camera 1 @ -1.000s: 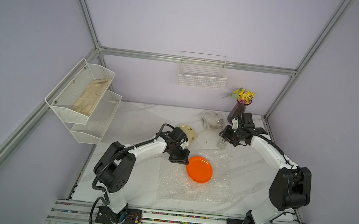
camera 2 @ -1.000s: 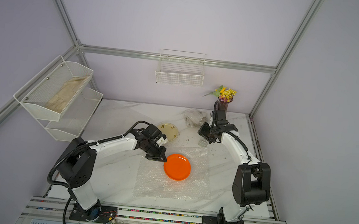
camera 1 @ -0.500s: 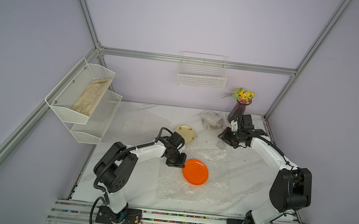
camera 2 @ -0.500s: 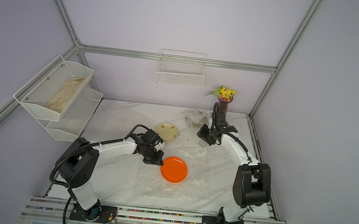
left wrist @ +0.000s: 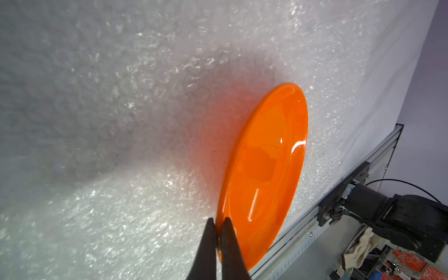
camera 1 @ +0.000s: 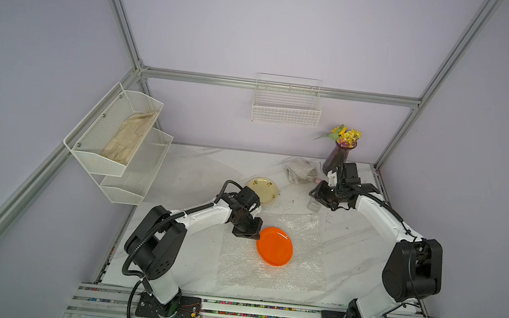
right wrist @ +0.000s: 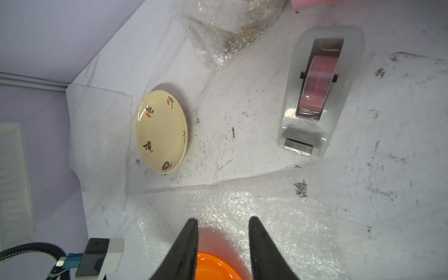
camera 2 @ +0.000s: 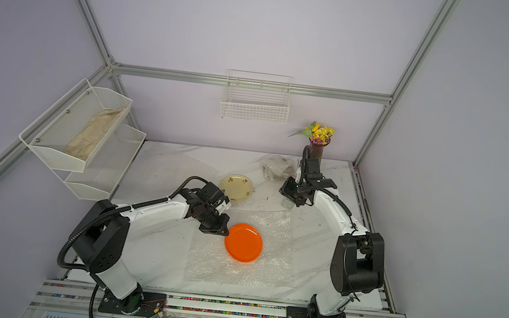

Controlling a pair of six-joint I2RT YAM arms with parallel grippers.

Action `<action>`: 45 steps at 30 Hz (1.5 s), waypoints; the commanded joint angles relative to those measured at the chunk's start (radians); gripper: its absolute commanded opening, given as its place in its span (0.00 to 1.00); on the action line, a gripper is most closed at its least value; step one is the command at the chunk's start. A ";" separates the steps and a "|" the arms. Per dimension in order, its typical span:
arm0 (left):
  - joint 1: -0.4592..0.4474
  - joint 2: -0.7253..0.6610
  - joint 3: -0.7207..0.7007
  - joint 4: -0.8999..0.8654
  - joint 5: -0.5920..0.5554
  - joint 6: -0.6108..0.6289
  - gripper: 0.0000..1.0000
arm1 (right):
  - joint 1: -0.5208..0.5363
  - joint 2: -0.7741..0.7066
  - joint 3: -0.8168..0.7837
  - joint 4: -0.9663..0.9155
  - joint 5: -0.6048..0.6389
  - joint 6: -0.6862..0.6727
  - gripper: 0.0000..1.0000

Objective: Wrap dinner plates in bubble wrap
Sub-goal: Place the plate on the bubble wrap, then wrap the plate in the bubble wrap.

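A: Where is the orange plate?

B: It is over the flat bubble wrap sheet spread on the marble table, near the sheet's middle in both top views. The left wrist view shows an orange glow on the bubbles beside the plate. Whether its far rim touches the sheet cannot be told.

A: What has hold of it?

B: The left gripper. Its jaws are pinched tight on the plate's rim, on the side towards the left arm, with only the thin edge between the fingers.

A: And the right gripper?

B: Its jaws stand partly apart with nothing between them. It hangs above the far edge of the sheet, just beside the tape dispenser, well apart from the orange plate.

A: Where are the other plates?

B: The cream plate, with small dark and orange marks, lies bare on the table beyond the sheet, behind the left gripper. A crumpled bundle of bubble wrap sits further back, near the vase of yellow flowers. What is inside the bundle is too blurred to tell.
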 commanded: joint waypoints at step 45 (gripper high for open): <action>0.249 0.048 0.130 -0.343 -0.056 0.157 0.45 | 0.884 -0.281 -0.486 -0.156 0.213 -0.936 0.44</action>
